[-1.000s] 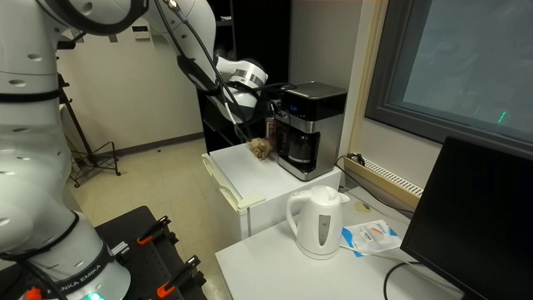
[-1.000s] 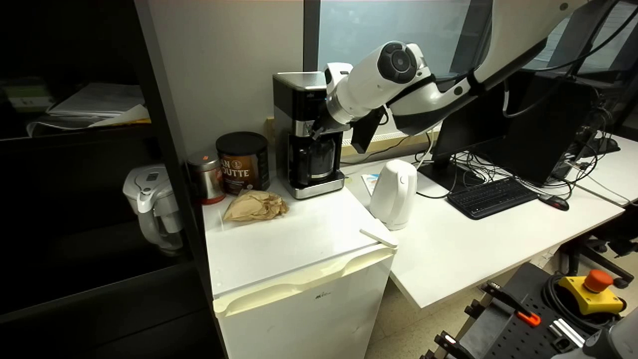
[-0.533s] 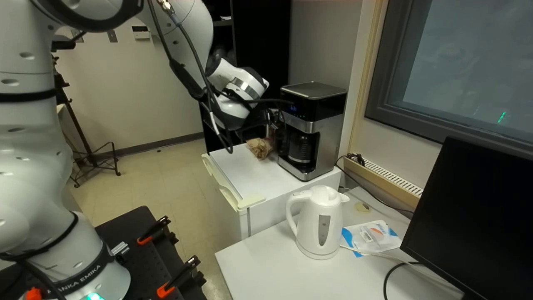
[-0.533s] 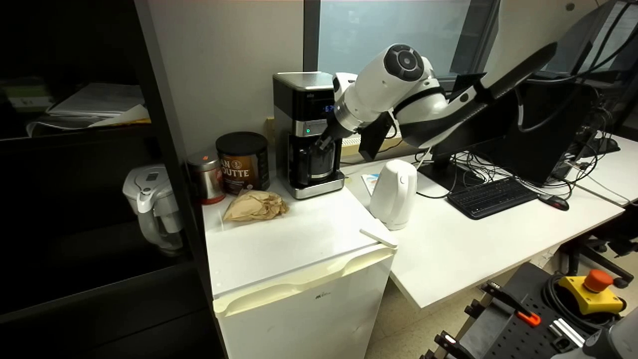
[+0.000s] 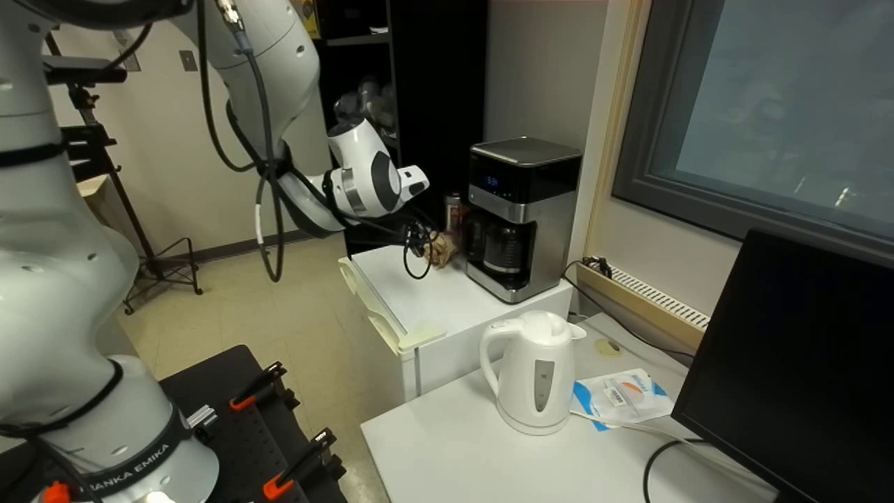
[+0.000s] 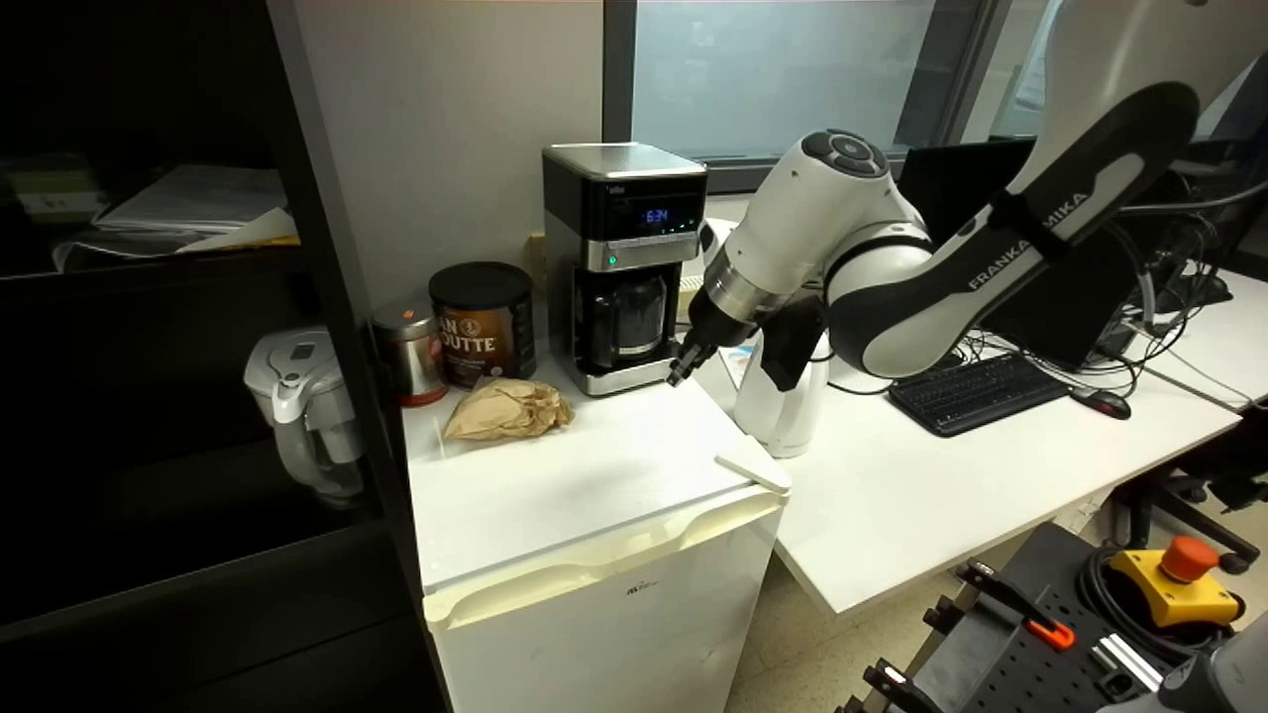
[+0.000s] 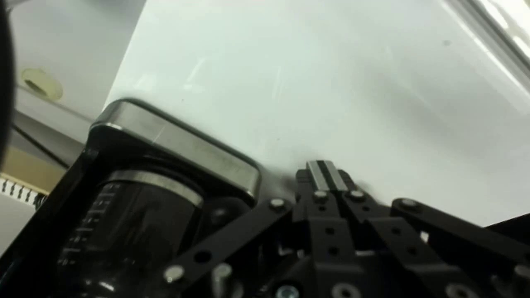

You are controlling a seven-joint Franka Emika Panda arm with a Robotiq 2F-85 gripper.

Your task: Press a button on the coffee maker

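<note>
The black coffee maker with its grey-silver band stands on the white fridge top in both exterior views, on its body (image 5: 555,230) (image 6: 567,233). Its blue display (image 6: 657,216) is lit, and a small green light (image 6: 612,259) glows on the silver band. The dark carafe (image 6: 639,315) sits in the front recess. In the wrist view the silver base edge (image 7: 186,151) and carafe (image 7: 136,231) are at the left. My gripper (image 7: 325,176) is shut and empty. It points down in front of the machine, low over the fridge top and apart from it (image 6: 682,371).
A white kettle (image 5: 527,391) stands on the desk, partly behind the arm in an exterior view (image 6: 778,411). A crumpled paper bag (image 6: 510,408), a coffee tin (image 6: 485,337) and a metal canister (image 6: 411,356) stand left of the machine. A black shelf (image 6: 337,297) borders the fridge.
My gripper was up at the machine's silver band, then drew back and down away from it. The display and green light, covered or not showing a second ago in an exterior view, now show.
</note>
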